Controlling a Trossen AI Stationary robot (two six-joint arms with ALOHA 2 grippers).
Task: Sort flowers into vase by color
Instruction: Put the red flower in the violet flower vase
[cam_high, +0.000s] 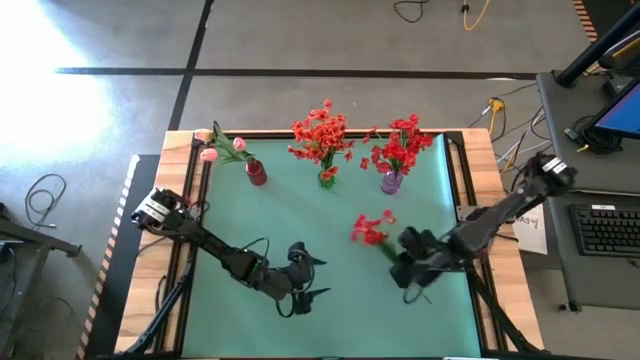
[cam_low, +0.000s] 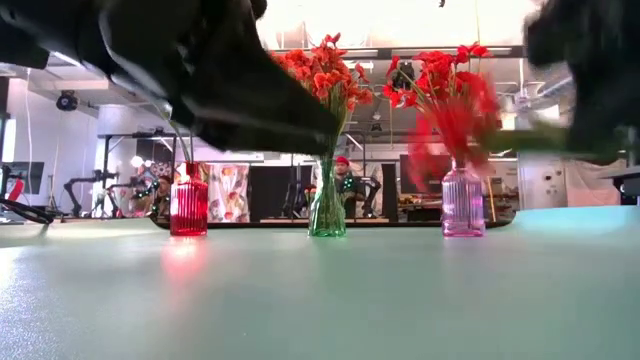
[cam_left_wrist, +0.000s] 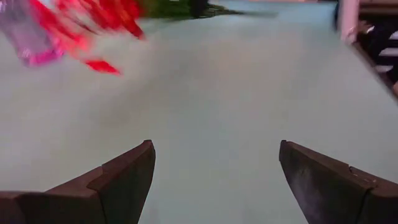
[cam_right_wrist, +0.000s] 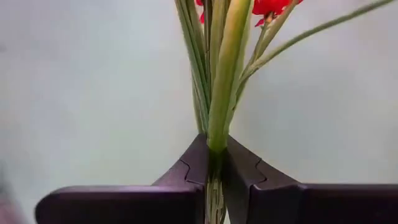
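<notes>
You're nearly finishing: three vases along the top of the mat (cam_high: 330, 300) are already holding flowers — pink buds (cam_high: 222, 146) upper left, orange-red cluster (cam_high: 320, 135) centre, deep red cluster (cam_high: 401, 147) right. Your right gripper (cam_right_wrist: 214, 163) is clamping the green stems of the last red flower (cam_high: 371, 230), right of centre, blossoms pointing up-left. Left gripper (cam_left_wrist: 214, 177) is idling lower centre, jaws apart, holding nothing.

Green mat (cam_high: 300, 220) on wood-edged table (cam_high: 482, 170) — keyboard (cam_high: 608, 229) and cables (cam_high: 500, 112) on the right side.
</notes>
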